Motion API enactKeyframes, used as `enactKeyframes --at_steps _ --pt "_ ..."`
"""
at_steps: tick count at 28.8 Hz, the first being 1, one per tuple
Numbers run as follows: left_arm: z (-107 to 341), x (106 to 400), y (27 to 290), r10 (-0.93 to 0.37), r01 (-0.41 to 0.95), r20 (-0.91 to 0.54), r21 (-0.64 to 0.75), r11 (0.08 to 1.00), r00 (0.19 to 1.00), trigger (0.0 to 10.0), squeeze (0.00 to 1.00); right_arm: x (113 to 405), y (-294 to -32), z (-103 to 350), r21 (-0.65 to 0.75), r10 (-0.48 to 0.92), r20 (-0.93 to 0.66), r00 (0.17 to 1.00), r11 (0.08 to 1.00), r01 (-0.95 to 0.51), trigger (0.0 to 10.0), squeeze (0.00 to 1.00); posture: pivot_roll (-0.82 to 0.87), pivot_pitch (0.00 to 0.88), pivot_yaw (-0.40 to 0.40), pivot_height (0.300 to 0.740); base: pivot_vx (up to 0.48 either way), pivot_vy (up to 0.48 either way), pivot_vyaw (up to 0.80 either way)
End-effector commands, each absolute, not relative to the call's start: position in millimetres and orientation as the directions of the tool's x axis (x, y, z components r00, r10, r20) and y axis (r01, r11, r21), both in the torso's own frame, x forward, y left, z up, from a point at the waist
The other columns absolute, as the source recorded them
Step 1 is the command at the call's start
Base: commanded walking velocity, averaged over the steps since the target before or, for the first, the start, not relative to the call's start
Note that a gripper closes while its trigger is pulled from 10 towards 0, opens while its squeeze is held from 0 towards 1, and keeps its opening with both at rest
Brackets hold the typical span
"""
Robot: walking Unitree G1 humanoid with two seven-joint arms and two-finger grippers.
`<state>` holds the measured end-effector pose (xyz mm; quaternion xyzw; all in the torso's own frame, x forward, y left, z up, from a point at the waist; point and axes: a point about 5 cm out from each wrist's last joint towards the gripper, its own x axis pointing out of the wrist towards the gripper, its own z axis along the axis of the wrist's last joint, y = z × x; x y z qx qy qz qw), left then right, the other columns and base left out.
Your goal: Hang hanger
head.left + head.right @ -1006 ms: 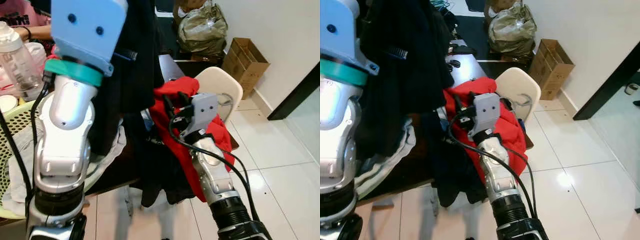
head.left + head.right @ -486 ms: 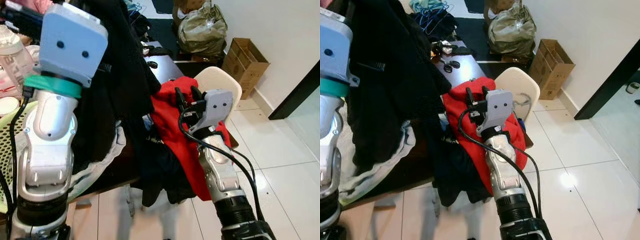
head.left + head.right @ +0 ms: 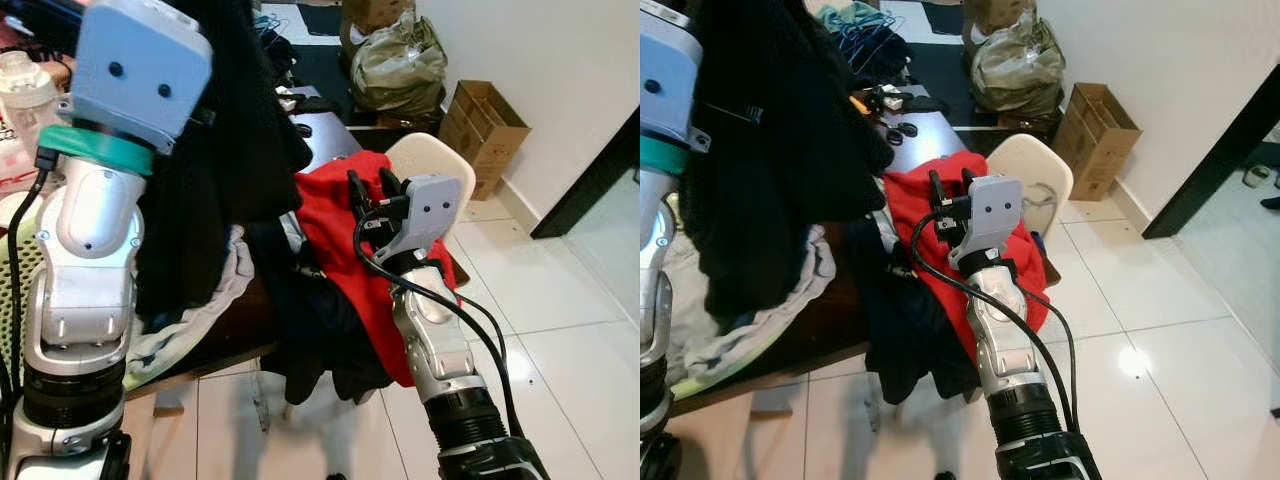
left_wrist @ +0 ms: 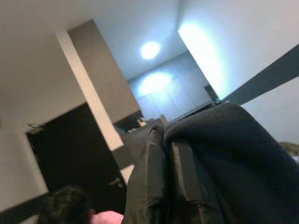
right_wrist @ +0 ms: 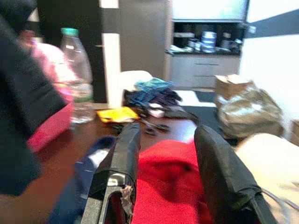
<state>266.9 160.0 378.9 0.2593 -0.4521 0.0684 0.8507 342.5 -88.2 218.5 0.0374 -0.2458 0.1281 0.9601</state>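
Left eye view: your left gripper (image 3: 215, 20) still holds the black garment (image 3: 225, 170) up.

Its fingers are hidden in the cloth, so you cannot tell their grip. The hanger is hidden too; hanging comes later. Your right gripper (image 5: 170, 179) stays wide open and empty over the red garment (image 3: 335, 215). No writing can be read.

Matt black fleece garment (image 3: 235, 150), glossy floor tiles (image 3: 560, 300)
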Motion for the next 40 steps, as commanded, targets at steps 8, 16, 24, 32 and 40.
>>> enactKeyframes --at_steps 8,16,24,32,40 --pt "383 262 153 -0.151 -0.292 0.816 0.363 0.885 0.559 10.0 0.00 343 -95 212 0.027 0.204 0.462 0.863 0.970 -0.243 10.0 0.00 0.11 0.057 0.005 0.740 0.000 0.000 -0.80" --pt "388 262 146 -0.201 -0.255 0.820 0.385 0.887 0.536 10.0 0.00 344 -93 212 0.034 0.207 0.460 0.863 0.968 -0.250 10.0 0.00 0.11 0.056 0.004 0.740 0.000 0.000 -0.80" --pt "389 266 139 -0.241 -0.193 0.807 0.397 0.897 0.539 10.0 0.00 343 -93 211 0.037 0.205 0.461 0.863 0.968 -0.250 10.0 0.00 0.11 0.056 0.010 0.740 0.000 0.000 -0.80" --pt "371 273 124 -0.295 0.052 0.734 0.334 0.941 0.612 10.0 0.00 341 -96 208 0.039 0.193 0.459 0.867 0.971 -0.237 10.0 0.00 0.09 0.060 0.020 0.740 0.000 0.000 -0.80" --pt "347 272 114 -0.344 0.246 0.652 0.241 0.939 0.676 10.0 0.00 340 -97 205 0.033 0.193 0.450 0.872 0.972 -0.233 10.0 0.00 0.09 0.067 0.016 0.740 0.000 0.000 -0.80"
